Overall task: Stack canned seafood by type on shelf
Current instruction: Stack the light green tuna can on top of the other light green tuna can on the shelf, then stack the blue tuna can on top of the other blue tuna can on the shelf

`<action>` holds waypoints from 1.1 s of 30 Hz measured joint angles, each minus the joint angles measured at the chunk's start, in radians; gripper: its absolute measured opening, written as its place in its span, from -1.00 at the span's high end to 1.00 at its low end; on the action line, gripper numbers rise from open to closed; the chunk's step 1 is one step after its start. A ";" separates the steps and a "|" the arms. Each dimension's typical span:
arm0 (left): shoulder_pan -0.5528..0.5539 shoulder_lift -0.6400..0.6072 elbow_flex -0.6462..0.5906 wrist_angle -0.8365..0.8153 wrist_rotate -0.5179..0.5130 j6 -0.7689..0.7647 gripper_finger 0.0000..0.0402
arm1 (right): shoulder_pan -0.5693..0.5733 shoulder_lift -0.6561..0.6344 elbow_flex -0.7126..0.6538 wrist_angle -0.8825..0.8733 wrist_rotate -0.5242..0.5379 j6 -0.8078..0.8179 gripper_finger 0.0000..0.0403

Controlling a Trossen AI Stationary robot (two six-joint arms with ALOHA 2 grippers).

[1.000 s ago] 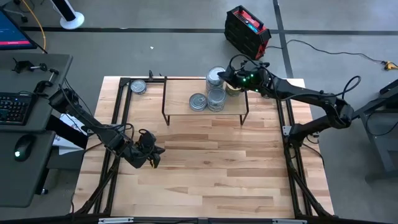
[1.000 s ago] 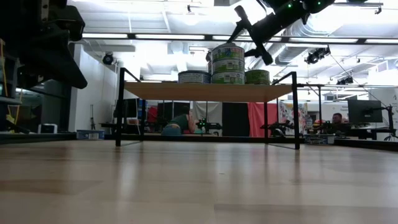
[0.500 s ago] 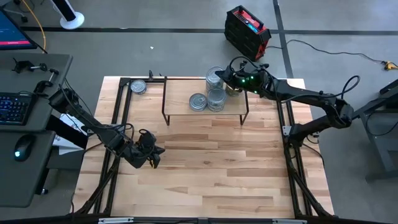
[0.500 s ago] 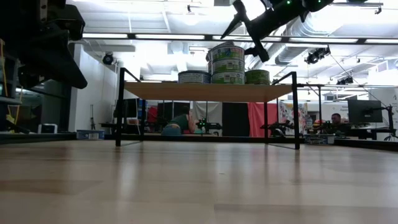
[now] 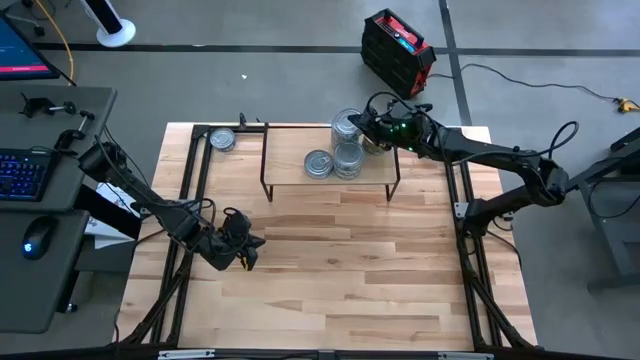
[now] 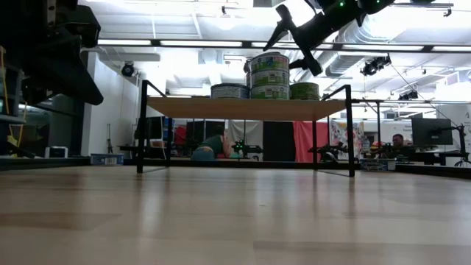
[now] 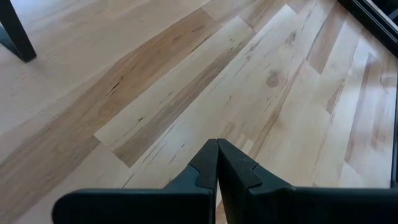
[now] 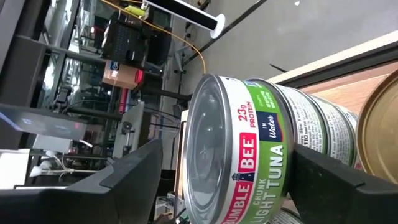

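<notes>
Dark plastic fingers (image 8: 134,180) of the right gripper (image 5: 362,121) stand spread wide on either side of the top silver-lidded, green-labelled round tuna tin (image 8: 233,149), gripping nothing; in the low view they hang apart just above and beside it, which suggests the tin has been let go onto its stack. That three-high stack of tins (image 6: 268,75) sits near the shelf's far right corner, lids up, flat axis vertical, matched labels grouped by kind. Beside it on the low light-wood shelf on black wire legs (image 5: 290,160) rest further silver tins (image 5: 318,163) and a gold-coloured tin (image 8: 379,134). One stray silver tin (image 5: 222,139) lies at the wooden table's (image 5: 330,270) far left corner. Left gripper (image 7: 217,163) waits pinched together near the table's left edge, empty.
</notes>
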 joint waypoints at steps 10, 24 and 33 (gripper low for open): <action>0.002 0.000 0.000 0.000 0.000 0.007 1.00 | 0.003 0.000 0.006 -0.022 0.001 0.035 -0.49; 0.002 0.000 0.000 -0.001 0.000 0.007 1.00 | 0.005 0.176 0.340 -0.408 -0.017 -0.080 -0.49; 0.003 0.000 0.000 0.000 0.000 0.034 1.00 | -0.004 0.183 0.494 -0.684 0.055 -0.118 -0.49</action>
